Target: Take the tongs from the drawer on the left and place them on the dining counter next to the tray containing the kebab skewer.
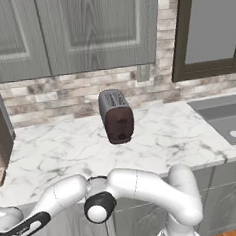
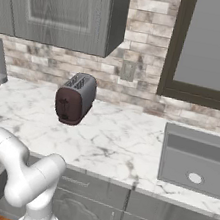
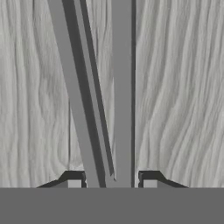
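Hand [image 3: 112, 183]: seen from its own camera, two small dark fingertips [image 3: 73, 179] at the bottom edge, one on each side of the tongs, pressed against the outer faces of the two arms. State: clenched on the tongs.

Tongs [image 3: 103, 96]: slim grey metal, two narrow arms running straight away from the hand. The arms lie close together between the fingertips and spread apart farther from the hand, one leaning off to the side, the other going straight up the picture. Pale wood shows between the arms.

Drawer [image 3: 175, 87]: pale grey wood-grain floor directly under the hand and the tongs, grain running lengthwise with the tongs. Bare wood shows on both sides of the hand. Whether the tongs rest on the floor or are raised off it cannot be told.

Arm [image 1: 140, 188]: white with dark joints, bent low below the front edge of the table, reaching down to the left.

Table [image 1: 157, 142]: white marble with grey veins, backed by a brick wall, above and beyond the hand.

Toaster [image 1: 116, 116]: dark, upright on the table near the wall, well apart from the hand.

Sink [image 2: 195, 159]: grey basin set in the table, far to the right.

Wall cabinets [image 1: 73, 30]: grey panelled doors, high above.
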Robot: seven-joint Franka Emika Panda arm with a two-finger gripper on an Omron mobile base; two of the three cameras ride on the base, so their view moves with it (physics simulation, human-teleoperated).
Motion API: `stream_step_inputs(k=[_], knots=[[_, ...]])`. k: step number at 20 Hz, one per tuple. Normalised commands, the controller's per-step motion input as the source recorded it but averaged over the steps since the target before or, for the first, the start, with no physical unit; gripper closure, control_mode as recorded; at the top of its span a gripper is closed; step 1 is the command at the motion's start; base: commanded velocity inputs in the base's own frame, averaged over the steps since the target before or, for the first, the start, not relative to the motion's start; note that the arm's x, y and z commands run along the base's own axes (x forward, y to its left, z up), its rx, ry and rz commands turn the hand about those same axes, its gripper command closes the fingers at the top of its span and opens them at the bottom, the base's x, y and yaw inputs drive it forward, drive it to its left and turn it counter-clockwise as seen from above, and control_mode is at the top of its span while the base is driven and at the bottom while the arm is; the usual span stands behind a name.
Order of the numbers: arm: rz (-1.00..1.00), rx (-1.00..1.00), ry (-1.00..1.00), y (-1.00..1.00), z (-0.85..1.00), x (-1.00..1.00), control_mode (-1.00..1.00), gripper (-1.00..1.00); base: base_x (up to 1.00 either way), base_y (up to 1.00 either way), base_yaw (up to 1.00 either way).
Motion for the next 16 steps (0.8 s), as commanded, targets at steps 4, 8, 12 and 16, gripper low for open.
stream_step_inputs(k=[4,8,12,16], knots=[[0.07,0.00,0.00,0.00,0.43,-0.19,-1.00,1.00,0.00,0.00,0.00],[0.06,0.00,0.00,0.00,0.56,-0.26,-1.00,1.00,0.00,0.00,0.00],[0.02,0.00,0.00,0.00,0.37,-0.26,-1.00,1.00,0.00,0.00,0.00],[0.01,0.00,0.00,0.00,0.28,-0.26,-1.00,1.00,0.00,0.00,0.00]])
